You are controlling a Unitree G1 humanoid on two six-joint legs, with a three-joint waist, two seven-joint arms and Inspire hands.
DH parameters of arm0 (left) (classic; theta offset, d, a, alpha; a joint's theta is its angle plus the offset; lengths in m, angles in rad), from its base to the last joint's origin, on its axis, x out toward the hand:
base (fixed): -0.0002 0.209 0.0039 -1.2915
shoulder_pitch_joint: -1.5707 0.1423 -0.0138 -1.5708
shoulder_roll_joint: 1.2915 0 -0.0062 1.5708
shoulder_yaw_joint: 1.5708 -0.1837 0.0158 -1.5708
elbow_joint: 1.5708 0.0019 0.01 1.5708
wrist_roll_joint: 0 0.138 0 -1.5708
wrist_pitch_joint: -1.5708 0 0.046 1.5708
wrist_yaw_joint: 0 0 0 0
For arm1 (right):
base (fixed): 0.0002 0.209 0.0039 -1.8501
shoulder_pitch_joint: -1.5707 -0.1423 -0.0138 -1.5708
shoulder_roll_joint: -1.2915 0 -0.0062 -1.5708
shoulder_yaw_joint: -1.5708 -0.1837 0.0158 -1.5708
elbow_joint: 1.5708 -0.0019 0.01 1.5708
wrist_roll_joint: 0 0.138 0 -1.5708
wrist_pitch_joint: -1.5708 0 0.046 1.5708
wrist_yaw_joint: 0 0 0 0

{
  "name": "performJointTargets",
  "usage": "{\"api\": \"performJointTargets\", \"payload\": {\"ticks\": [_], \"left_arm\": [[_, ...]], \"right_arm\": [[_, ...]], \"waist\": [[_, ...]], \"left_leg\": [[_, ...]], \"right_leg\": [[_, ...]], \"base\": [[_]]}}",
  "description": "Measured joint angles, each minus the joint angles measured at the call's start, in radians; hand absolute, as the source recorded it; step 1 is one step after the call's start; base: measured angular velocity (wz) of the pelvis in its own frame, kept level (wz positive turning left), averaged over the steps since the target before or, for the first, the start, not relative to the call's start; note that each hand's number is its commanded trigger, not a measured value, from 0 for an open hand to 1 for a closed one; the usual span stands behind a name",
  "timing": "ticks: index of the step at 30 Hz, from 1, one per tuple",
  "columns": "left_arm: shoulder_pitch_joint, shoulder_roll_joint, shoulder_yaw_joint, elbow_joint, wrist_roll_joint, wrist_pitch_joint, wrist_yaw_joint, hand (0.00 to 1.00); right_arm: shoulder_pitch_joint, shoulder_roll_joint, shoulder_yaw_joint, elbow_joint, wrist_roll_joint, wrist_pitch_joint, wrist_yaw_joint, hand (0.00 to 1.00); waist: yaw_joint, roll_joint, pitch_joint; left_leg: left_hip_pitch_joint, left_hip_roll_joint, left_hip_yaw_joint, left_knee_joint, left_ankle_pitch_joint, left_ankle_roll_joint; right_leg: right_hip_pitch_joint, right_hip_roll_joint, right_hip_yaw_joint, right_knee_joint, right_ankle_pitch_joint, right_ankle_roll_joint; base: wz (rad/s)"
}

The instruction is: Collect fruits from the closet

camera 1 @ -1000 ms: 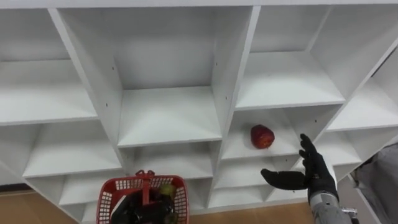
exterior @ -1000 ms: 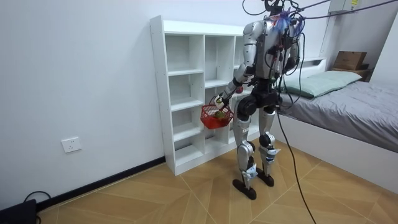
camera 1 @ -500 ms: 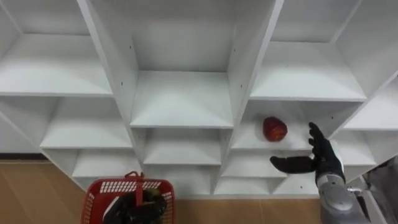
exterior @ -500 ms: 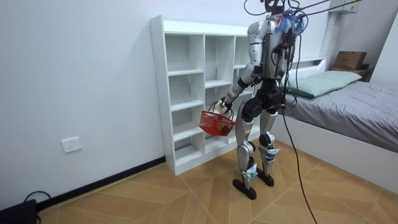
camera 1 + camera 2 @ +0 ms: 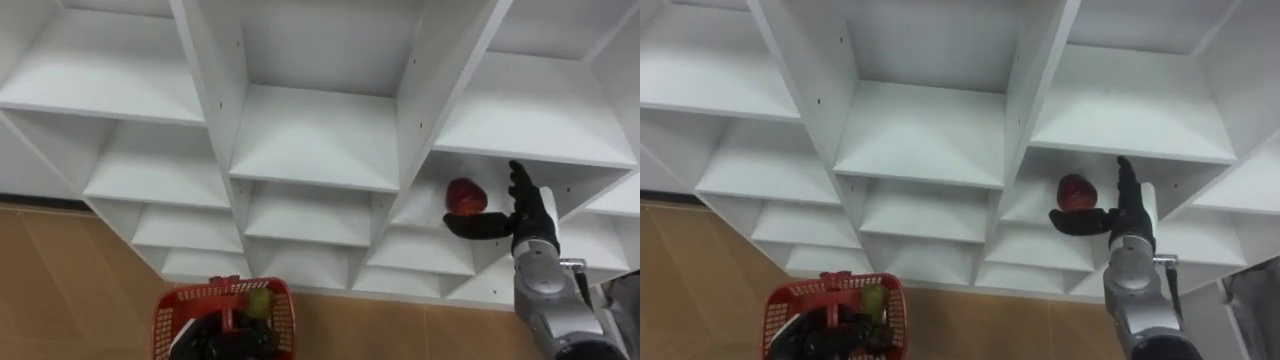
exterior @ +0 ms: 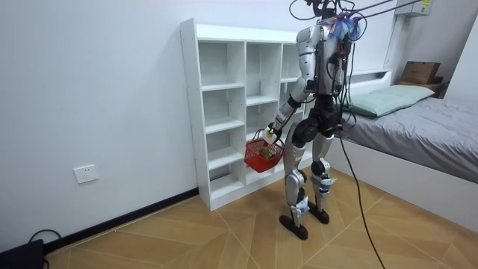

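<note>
Right robot hand, fingers spread, has closed in beside the apple, ready to grasp it; left robot hand grips the basket.

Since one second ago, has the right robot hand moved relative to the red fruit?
Yes. The right robot hand has moved in toward the red fruit; its thumb now reaches just below it.

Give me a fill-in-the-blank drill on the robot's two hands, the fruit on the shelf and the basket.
The right hand is ____ beside the apple, not yet gripping it. The apple's colour is ____. The left hand carries the red basket by its ____.
Missing words: open; red; handle.
</note>
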Motion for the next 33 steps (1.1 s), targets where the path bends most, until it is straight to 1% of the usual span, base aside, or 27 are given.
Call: {"api": "performJointTargets", "payload": {"ticks": [3,10,12,14,17,18,19,21,23,25,30,31,33], "left_arm": [[-0.023,-0.005,-0.001,0.038,0.0,0.0,0.0,1.0],[-0.027,-0.003,-0.002,0.056,-0.001,0.0,0.001,1.0],[-0.037,-0.002,-0.012,0.059,0.0,0.0,0.002,1.0],[-0.049,-0.001,-0.03,0.074,0.002,0.0,0.002,1.0],[-0.052,0.0,-0.033,0.077,0.0,0.0,0.002,1.0],[-0.053,0.0,-0.033,0.077,0.0,0.0,0.002,1.0],[-0.053,0.0,-0.033,0.077,0.002,0.0,0.002,1.0],[-0.057,0.0,-0.033,0.075,0.002,0.0,0.002,1.0],[-0.065,0.002,-0.034,0.075,0.001,0.0,0.002,1.0],[-0.076,0.004,-0.045,0.076,0.001,-0.001,0.006,1.0],[-0.082,0.003,-0.051,0.076,0.001,-0.001,0.013,1.0],[-0.083,0.003,-0.051,0.076,0.002,0.0,0.014,1.0],[-0.085,0.002,-0.051,0.076,0.002,0.0,0.014,1.0]], "right_arm": [[-0.014,0.0,0.0,-0.002,-0.024,-0.002,-0.023,0.0],[-0.028,0.0,0.0,-0.002,-0.038,-0.007,-0.101,0.0],[-0.046,-0.001,0.0,0.0,-0.04,-0.007,-0.117,0.0],[-0.064,-0.001,0.001,0.021,-0.04,-0.009,-0.117,0.0],[-0.099,-0.001,0.0,0.055,-0.039,-0.009,-0.117,0.0],[-0.11,-0.001,-0.002,0.067,-0.037,-0.009,-0.117,0.0],[-0.112,-0.001,-0.003,0.068,-0.037,-0.009,-0.118,0.0],[-0.115,-0.002,-0.008,0.068,-0.037,-0.009,-0.118,0.0],[-0.118,-0.002,-0.008,0.068,-0.026,-0.009,-0.118,0.0],[-0.12,-0.002,-0.006,0.07,-0.014,-0.009,-0.118,0.0],[-0.123,-0.002,0.001,0.07,-0.018,-0.005,-0.112,0.0],[-0.123,-0.002,0.001,0.071,-0.019,0.002,-0.108,0.0],[-0.123,-0.002,0.001,0.072,-0.02,0.002,-0.104,0.0]], "waist": [[0.003,0.002,0.0013],[0.003,0.007,0.0037],[0.002,0.008,0.0052],[0.003,0.008,0.0059],[0.003,0.008,0.0137],[0.003,0.006,0.0175],[0.004,0.005,0.019],[0.004,0.005,0.0192],[0.011,0.004,0.0196],[0.028,0.004,0.0199],[0.032,0.004,0.0201],[0.032,0.004,0.0201],[0.032,0.004,0.0201]], "left_leg": [[-0.018,0.0,-0.002,0.01,0.0,0.0],[-0.071,0.003,-0.012,0.035,0.001,-0.003],[-0.103,0.003,-0.008,0.051,0.001,-0.003],[-0.109,0.001,-0.008,0.052,0.001,-0.003],[-0.109,-0.004,-0.008,0.052,0.002,-0.002],[-0.11,-0.007,-0.008,0.051,0.002,-0.001],[-0.113,-0.011,-0.01,0.052,0.003,-0.001],[-0.133,-0.012,-0.008,0.055,0.003,0.001],[-0.159,-0.013,-0.006,0.064,0.004,0.002],[-0.18,-0.014,0.0,0.066,0.005,0.003],[-0.203,-0.014,0.009,0.067,0.005,0.003],[-0.204,-0.014,0.01,0.067,0.005,0.003],[-0.204,-0.014,0.01,0.067,0.005,0.003]], "right_leg": [[-0.022,-0.002,0.001,0.016,-0.005,-0.004],[-0.067,-0.007,-0.018,0.039,-0.009,-0.011],[-0.098,-0.009,-0.019,0.057,-0.01,-0.013],[-0.108,-0.012,-0.018,0.07,-0.011,-0.013],[-0.113,-0.018,-0.017,0.073,-0.017,-0.011],[-0.117,-0.022,-0.017,0.08,-0.022,-0.01],[-0.122,-0.027,-0.018,0.089,-0.027,-0.009],[-0.141,-0.029,-0.018,0.092,-0.026,-0.009],[-0.172,-0.031,-0.012,0.108,-0.026,-0.009],[-0.204,-0.032,0.003,0.127,-0.026,-0.009],[-0.236,-0.032,0.011,0.136,-0.027,-0.01],[-0.238,-0.033,0.011,0.134,-0.027,-0.011],[-0.238,-0.033,0.012,0.132,-0.028,-0.011]], "base": [[0.0],[0.05],[0.02],[0.0],[0.0],[0.06],[0.06],[0.02],[-0.04],[-0.12],[-0.04],[0.0],[0.0]]}}
